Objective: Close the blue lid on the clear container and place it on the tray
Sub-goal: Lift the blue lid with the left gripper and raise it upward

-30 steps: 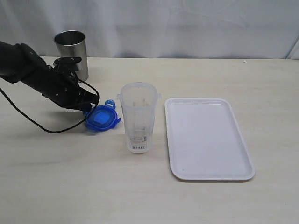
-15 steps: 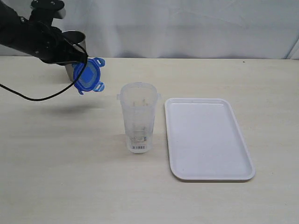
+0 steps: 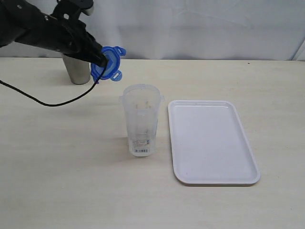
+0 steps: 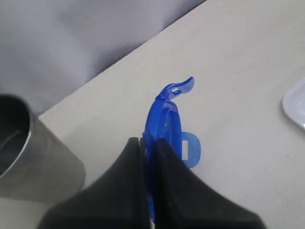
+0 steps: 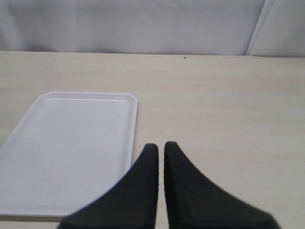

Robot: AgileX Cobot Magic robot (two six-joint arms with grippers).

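We see a pale, cream-coloured table (image 3: 224,76) with a faint wood grain filling most of the frame. Across the top hangs a grey-white cloth backdrop (image 3: 200,28), lightly creased, coming down to the table's far edge. In the upper right corner a second sheet (image 3: 301,51) overlaps it at a slant. A tiny dark speck (image 3: 248,63) sits on the table near the upper right. The light is soft and even, the shadows faint.

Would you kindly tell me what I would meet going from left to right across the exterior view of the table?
steel cup → blue lid → clear container → white tray
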